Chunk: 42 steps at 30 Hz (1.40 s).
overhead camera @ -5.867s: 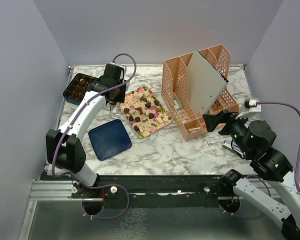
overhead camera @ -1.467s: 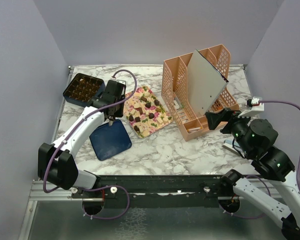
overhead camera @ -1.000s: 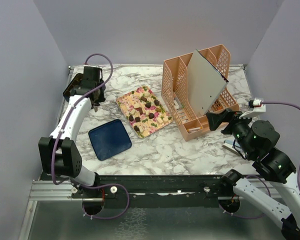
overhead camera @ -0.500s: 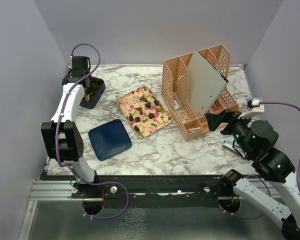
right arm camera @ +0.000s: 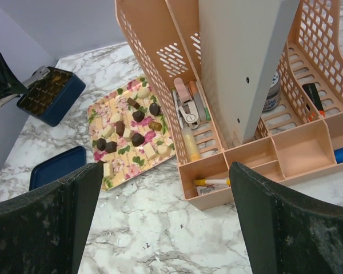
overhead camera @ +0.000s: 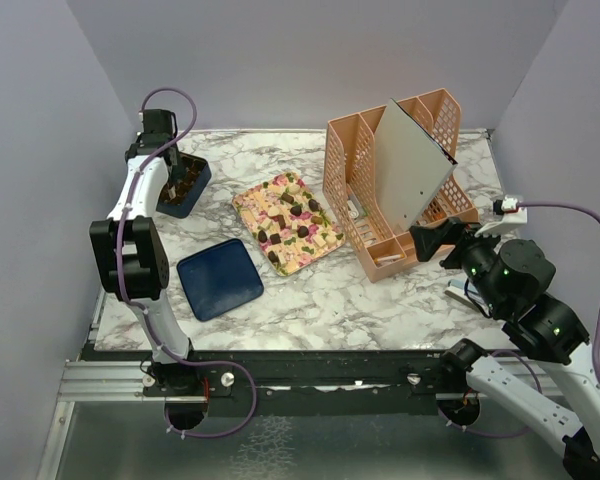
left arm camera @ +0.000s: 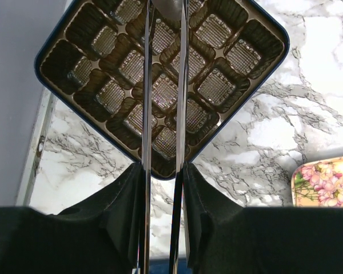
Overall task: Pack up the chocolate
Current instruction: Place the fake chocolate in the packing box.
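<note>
The left pincer (left arm camera: 164,7) hung narrow, its load unclear, over the tray (left arm camera: 214,88), and needed centring on one empty cell directly beneath before releasing.

No legible text, label or number anywhere.

Boxed in on three sides by plain lavender-grey walls (overhead camera: 280,60). Down below, white marble-patterned tabletop (overhead camera: 320,300) veined in grey, lit soft and even. Along the near edge, black rail (overhead camera: 310,365) over dull grey metal (overhead camera: 330,440).
</note>
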{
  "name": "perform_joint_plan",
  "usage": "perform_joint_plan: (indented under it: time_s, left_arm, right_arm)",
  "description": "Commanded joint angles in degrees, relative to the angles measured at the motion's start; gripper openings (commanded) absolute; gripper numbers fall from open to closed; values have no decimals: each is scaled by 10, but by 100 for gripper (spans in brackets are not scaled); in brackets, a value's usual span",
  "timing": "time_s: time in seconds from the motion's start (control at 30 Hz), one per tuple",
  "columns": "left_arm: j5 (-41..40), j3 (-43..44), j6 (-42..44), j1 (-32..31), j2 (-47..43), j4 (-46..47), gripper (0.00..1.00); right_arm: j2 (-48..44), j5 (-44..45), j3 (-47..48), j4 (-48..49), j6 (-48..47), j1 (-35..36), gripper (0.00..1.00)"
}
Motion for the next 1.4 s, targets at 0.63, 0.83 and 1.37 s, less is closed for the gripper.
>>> perform_joint_plan:
  time_s: [0.63,0.83,1.37]
  left_arm:
    - [34,45,4,8,14,-23,43]
    - [59,31,4,8,-24,-26,43]
    - [119,-76,19,-52,-153,-35,42]
  right_arm:
    - [-26,5,10,-11,4,1,97]
    - [-29,0,6,-13,10,2,97]
    - [-15,-16,9,-18,19,1,97]
